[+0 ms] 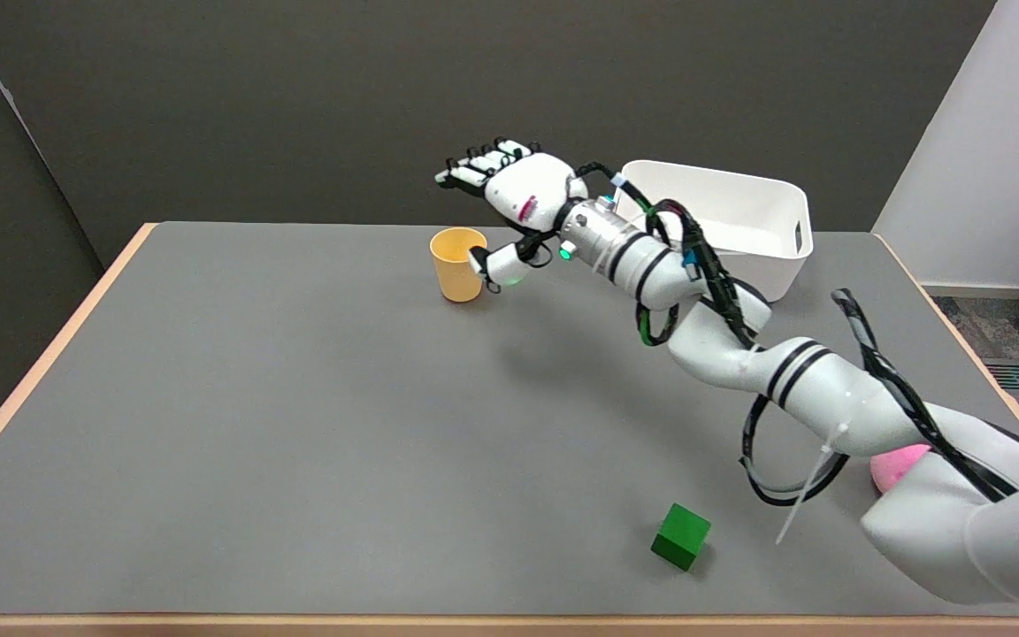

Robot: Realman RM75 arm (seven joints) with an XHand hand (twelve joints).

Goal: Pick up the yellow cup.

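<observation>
- Cup first: the yellow cup (457, 264) stands upright, mouth up, toward the far middle of the grey table (253, 425), well clear of its edges.
- Right hand (514, 199) hovers just beside the cup, fingers spread above, thumb low by its wall (contact unclear), holding nothing, likely poised to wrap it.
- White bin (722, 221) sits behind the arm; green cube (681, 535) lies well apart.

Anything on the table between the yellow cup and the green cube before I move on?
Nothing lies there: in the head view only bare grey table runs from the yellow cup to the green cube. The right hand sits beside the cup, off that line.
</observation>
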